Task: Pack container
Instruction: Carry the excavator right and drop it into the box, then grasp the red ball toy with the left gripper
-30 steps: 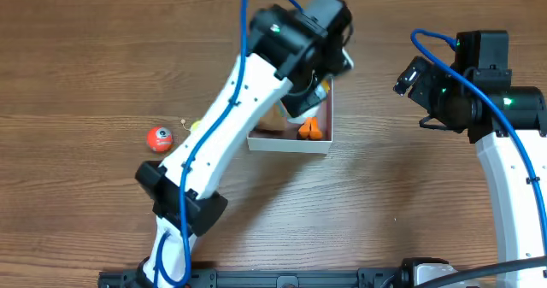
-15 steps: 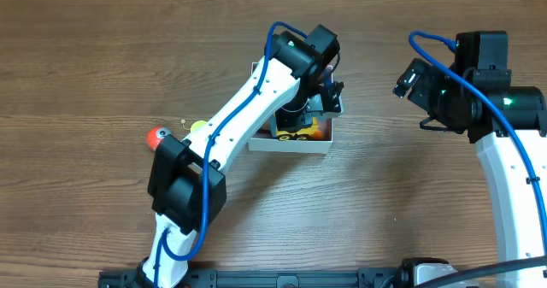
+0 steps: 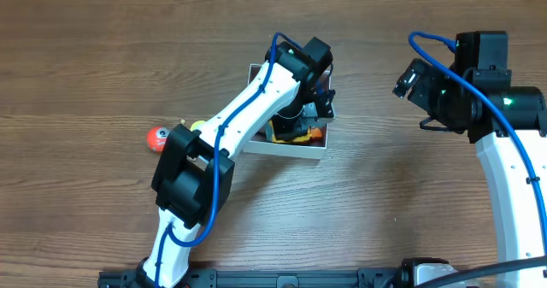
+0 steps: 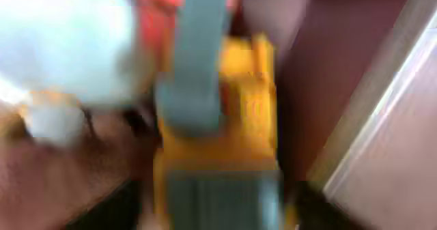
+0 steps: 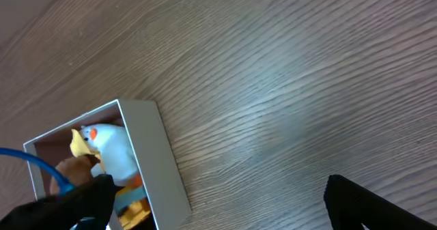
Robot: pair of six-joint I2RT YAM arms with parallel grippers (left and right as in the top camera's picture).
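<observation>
Left gripper [image 3: 309, 115] is down inside the container [image 3: 286, 149]. The left wrist view is motion-blurred, so whether its fingers are spread or pinching can't be told.

- Directly under it is a yellow toy vehicle [image 4: 218, 141] with grey-blue parts, on the pink floor next to the white wall [image 4: 382, 121].
- Change: a second ago the left arm was higher, over the far edge of the box. It has since swung down and in. The yellow vehicle showed up under the wrist half a second ago and is now inside the walls [image 3: 295, 136].
- Judgement: this is the drop-off of that toy. Release isn't confirmed.
- A white duck toy [image 5: 113, 148] also lies in the box. The pale blob in the left wrist view is probably the same duck.
- The container sits mid-tabletop [image 3: 85, 49], with its near wall towards the robot. It may have slid slightly left, but that is hard to tell.
- Right gripper [image 5: 220, 185] is parked well off to the right with its fingers spread wide and empty. It is unchanged over the last second.
- Still outside the box are a red ball [image 3: 158, 138] and a small yellowish item [image 3: 197, 126], both beside the left arm. Packing is likely not finished.
- Risk: the arm could snag the wall as it pulls out.
</observation>
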